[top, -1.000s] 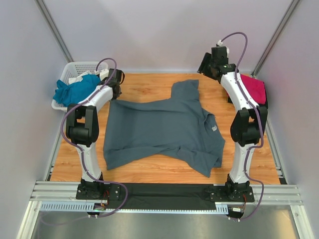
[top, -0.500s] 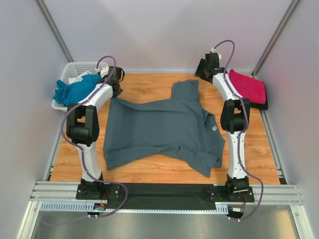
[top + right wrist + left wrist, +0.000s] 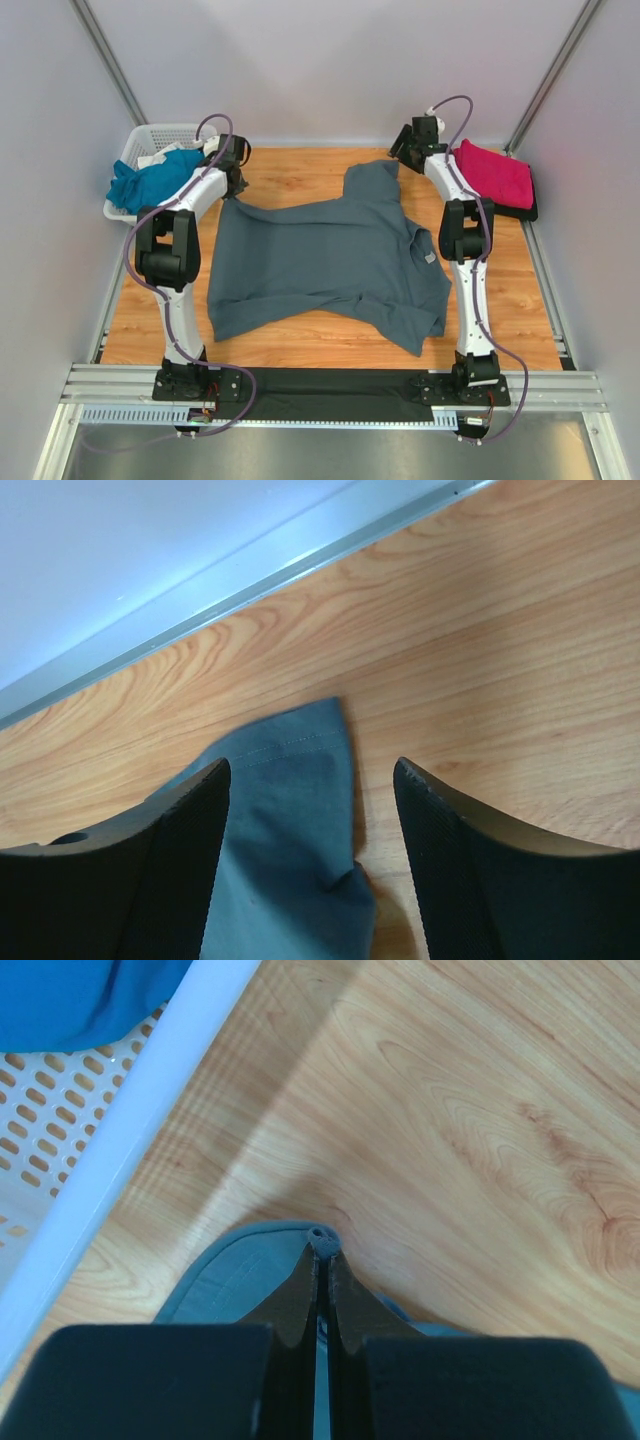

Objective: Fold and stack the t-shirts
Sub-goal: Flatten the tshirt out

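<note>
The large slate-grey t-shirt (image 3: 330, 258) lies spread on the wooden table. My left gripper (image 3: 234, 172) is shut on its far left corner, a pinched hem (image 3: 322, 1241) showing between the fingertips. My right gripper (image 3: 402, 150) is open just above the shirt's far sleeve (image 3: 290, 810), which lies flat between the two fingers (image 3: 455, 860). The magenta-pink t-shirt (image 3: 497, 175) lies folded at the far right. The teal-blue t-shirt (image 3: 150, 182) sits bunched in the white basket (image 3: 150, 135).
The basket's white lattice wall (image 3: 60, 1120) runs close to the left of my left gripper. The back wall's metal rail (image 3: 250, 590) lies just beyond the right gripper. A black pad (image 3: 527, 210) lies under the pink shirt.
My right arm has swung left and down, from over the pink shirt to the grey shirt's far sleeve. The left gripper has stayed at the shirt's corner.
</note>
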Action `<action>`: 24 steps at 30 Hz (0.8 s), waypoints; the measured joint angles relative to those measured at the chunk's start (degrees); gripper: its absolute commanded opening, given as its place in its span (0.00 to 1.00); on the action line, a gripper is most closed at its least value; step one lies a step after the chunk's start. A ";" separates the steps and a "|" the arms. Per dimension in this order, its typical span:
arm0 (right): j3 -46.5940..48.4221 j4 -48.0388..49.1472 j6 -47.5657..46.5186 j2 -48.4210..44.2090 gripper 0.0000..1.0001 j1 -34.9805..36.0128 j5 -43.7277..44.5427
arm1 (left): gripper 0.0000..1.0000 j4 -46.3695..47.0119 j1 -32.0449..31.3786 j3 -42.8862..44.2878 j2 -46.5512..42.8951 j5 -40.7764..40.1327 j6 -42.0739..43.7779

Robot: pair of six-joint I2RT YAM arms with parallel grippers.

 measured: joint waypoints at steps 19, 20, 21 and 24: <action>0.24 1.18 10.99 2.91 0.53 -1.29 -0.57 | 0.00 -1.09 0.20 2.19 1.66 1.84 -0.39; 0.24 1.18 11.26 2.93 0.52 -1.31 -0.72 | 0.00 -1.07 0.28 2.19 1.70 1.88 -0.42; 0.24 1.18 11.43 2.99 0.50 -1.36 -0.92 | 0.00 -1.09 0.33 2.19 1.70 1.99 -0.52; 0.22 1.18 11.67 3.13 0.48 -1.33 -1.46 | 0.00 -1.07 0.44 2.19 1.70 2.21 -0.66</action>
